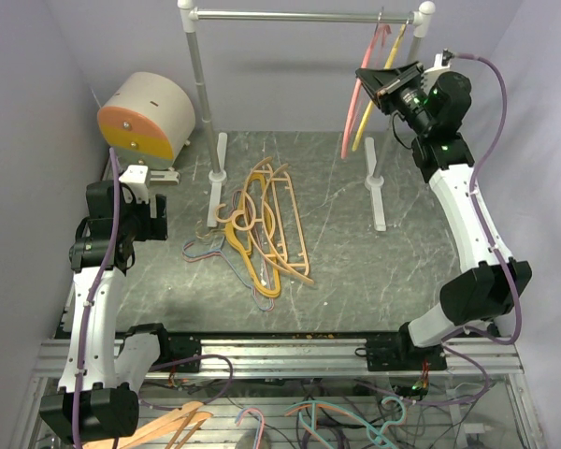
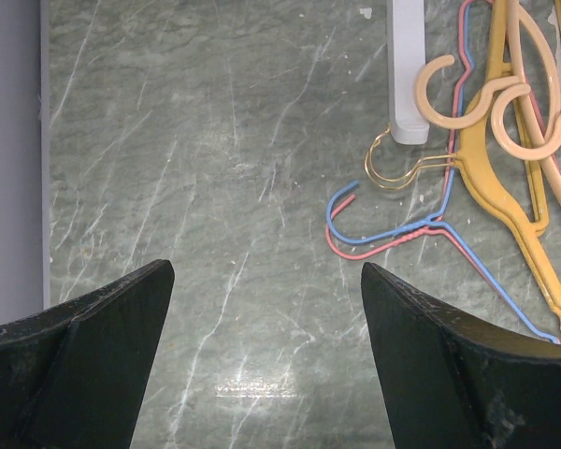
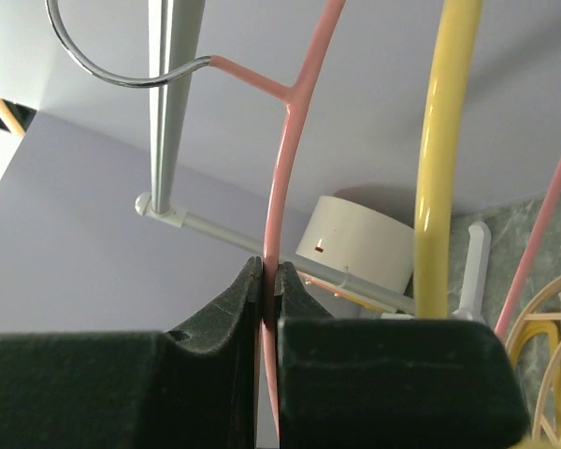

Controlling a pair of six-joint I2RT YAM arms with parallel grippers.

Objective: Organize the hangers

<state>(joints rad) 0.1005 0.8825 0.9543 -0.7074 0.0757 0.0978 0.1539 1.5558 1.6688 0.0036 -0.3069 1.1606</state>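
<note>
The right gripper point(image 3: 269, 277) is raised at the right end of the clothes rail point(image 1: 299, 15), with its jaws closed on the thin arm of a pink hanger point(image 3: 288, 159). The metal hook of that hanger sits over the rail bar. A yellow hanger point(image 3: 439, 168) hangs just beside it. The left gripper point(image 2: 266, 281) hovers above the table point(image 2: 187, 140), jaws wide apart and empty. Other hangers point(image 1: 262, 229) lie in a tangled pile on the table, beside the foot of the rail's left post.
</note>
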